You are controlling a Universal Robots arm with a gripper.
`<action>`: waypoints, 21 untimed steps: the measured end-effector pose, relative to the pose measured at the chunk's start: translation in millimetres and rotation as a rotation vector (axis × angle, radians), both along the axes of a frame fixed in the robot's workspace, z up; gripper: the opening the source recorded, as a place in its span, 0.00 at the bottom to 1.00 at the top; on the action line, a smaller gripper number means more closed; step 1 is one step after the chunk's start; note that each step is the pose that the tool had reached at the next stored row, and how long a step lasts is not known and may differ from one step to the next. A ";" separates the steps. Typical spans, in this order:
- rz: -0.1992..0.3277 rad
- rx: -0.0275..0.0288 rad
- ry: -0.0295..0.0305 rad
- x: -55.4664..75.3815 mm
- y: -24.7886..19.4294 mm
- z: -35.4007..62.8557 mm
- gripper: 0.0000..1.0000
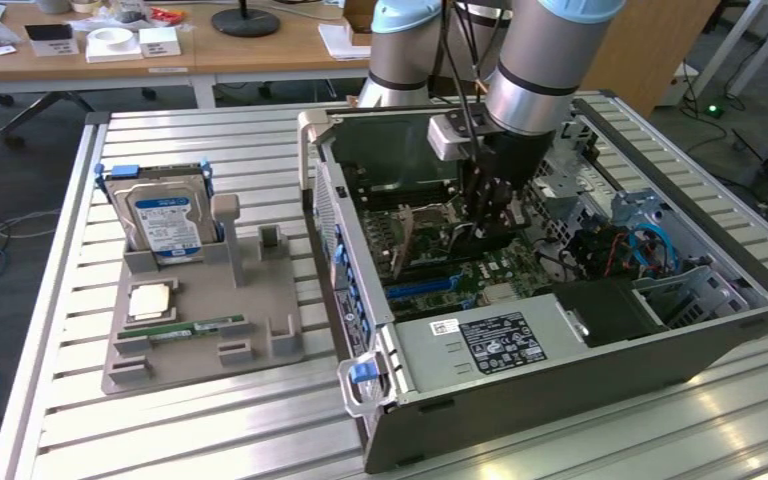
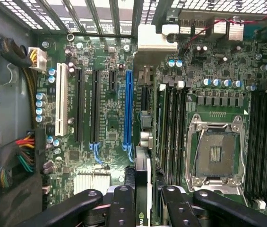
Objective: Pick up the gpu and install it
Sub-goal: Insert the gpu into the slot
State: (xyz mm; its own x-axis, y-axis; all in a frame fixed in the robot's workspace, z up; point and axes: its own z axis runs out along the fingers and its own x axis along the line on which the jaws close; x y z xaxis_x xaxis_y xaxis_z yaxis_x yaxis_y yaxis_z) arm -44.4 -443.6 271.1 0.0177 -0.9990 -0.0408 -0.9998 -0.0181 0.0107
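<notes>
The gripper (image 1: 488, 215) is reaching down into the open computer case (image 1: 531, 400), its fingers (image 2: 124, 208) pinching the gpu (image 2: 142, 187) edge-on, so the pickup is looking done. The card is hanging over the motherboard (image 2: 105, 127), just beside the blue slot (image 2: 127, 109). As far as I can judge, it is not yet sitting in any slot, so the installing is remaining.
</notes>
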 end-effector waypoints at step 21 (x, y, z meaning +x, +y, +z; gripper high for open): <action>0.000 0.0001 -0.0083 -11.5 -0.9 -0.1 0.26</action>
